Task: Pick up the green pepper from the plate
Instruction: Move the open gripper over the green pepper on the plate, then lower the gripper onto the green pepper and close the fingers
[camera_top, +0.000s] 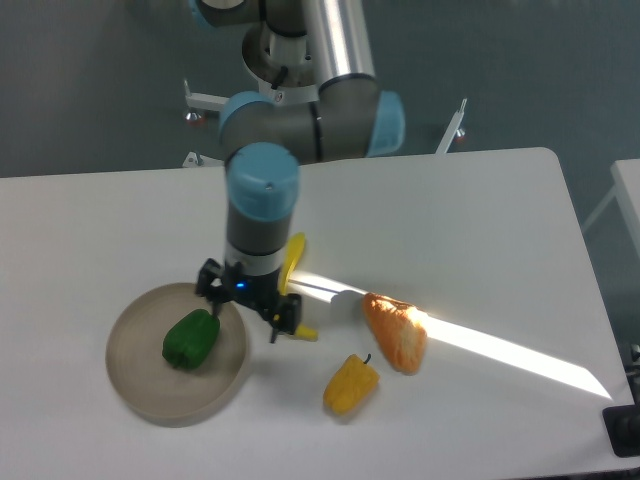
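Nearest, a yellow pepper (351, 385) is being left beside a bread roll (396, 331); behind, the green pepper (191, 339) is being cradled on the plate (150, 395); the gripper (247, 308), fingers spread apart and empty, is being poised over the rim; a descent here risks the plate being struck, or the pepper being nudged away.

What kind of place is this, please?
Probably a robotics lab, not a kitchen: a robot arm stands over a bare white table, with toy-like food such as a green pepper on a plate.
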